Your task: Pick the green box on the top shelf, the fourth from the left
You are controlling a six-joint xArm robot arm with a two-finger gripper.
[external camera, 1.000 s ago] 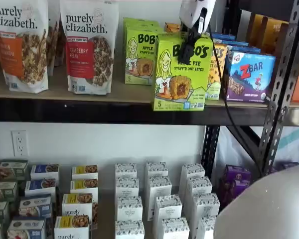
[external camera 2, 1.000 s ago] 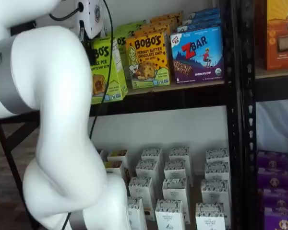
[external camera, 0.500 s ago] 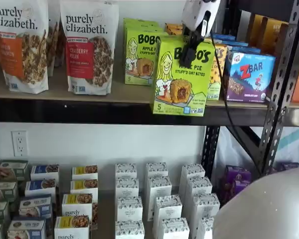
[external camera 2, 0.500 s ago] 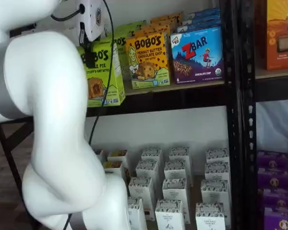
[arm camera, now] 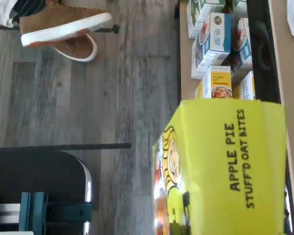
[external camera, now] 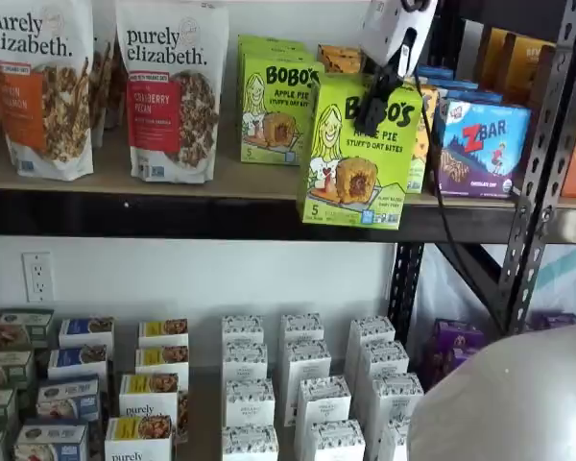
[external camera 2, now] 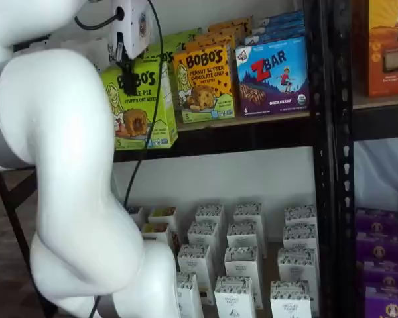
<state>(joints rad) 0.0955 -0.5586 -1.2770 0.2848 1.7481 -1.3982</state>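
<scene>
The green box point(external camera: 357, 154), a lime Bobo's Apple Pie carton, hangs tilted in front of the top shelf point(external camera: 173, 213), its lower edge over the black front rail. My gripper point(external camera: 376, 96) is shut on its top, black fingers over the logo. In the other shelf view the green box point(external camera 2: 140, 109) is held by the gripper point(external camera 2: 127, 69) beside my white arm. The wrist view shows the green box point(arm camera: 225, 171) close up, above the floor.
A second green Bobo's box point(external camera: 276, 110) stands on the shelf behind. Purely Elizabeth bags point(external camera: 173, 91) stand to the left, an orange-yellow Bobo's box point(external camera 2: 205, 83) and a blue ZBar box point(external camera: 480, 144) to the right. Small white cartons point(external camera: 307, 384) fill the lower level. A black upright point(external camera: 538, 163) stands on the right.
The gripper has pulled the green box further out from the shelf, towards the cameras; in one shelf view it shifted slightly right and more of its front now shows past my arm.
</scene>
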